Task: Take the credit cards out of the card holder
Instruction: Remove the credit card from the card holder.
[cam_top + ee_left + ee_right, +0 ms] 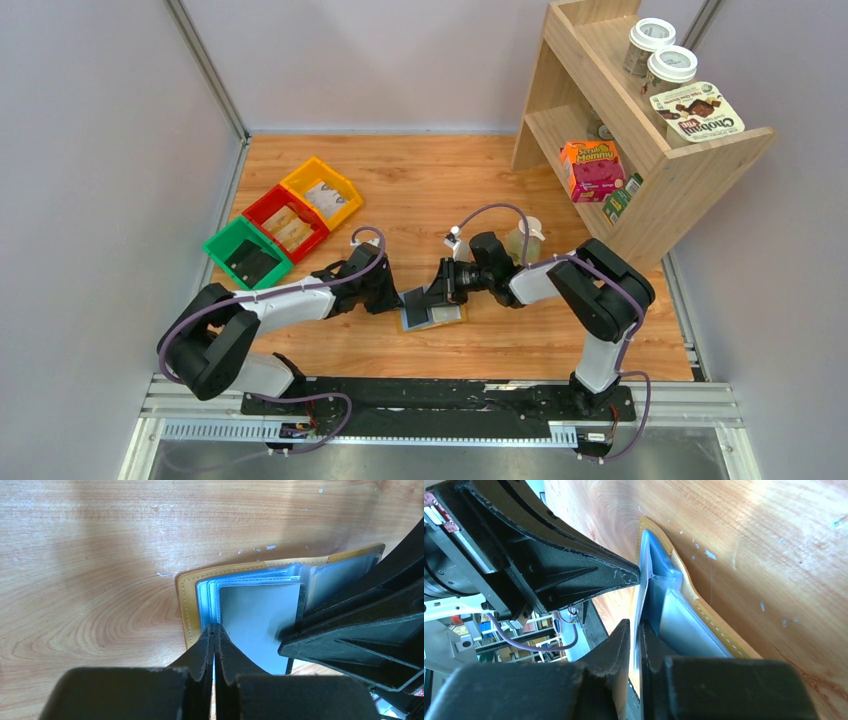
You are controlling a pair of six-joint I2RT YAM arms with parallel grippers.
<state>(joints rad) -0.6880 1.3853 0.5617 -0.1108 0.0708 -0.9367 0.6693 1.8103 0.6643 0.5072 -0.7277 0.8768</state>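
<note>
The mustard-yellow card holder (452,315) (187,605) (714,621) lies open on the wooden table, its clear blue-tinted sleeves showing. My left gripper (398,298) (215,630) (637,573) is shut on the near edge of one sleeve and holds that leaf raised. A pale blue-grey credit card (255,625) (640,605) sits partly out of that sleeve. My right gripper (437,292) (635,625) (292,627) comes in from the opposite side, its jaws closed to a thin slit on the card's edge. Any other cards are hidden inside the sleeves.
Green (247,255), red (286,222) and yellow (322,192) bins holding small items stand at the back left. A wooden shelf (690,165) with cups and food boxes stands at the back right. A clear cup (526,238) sits just behind my right arm.
</note>
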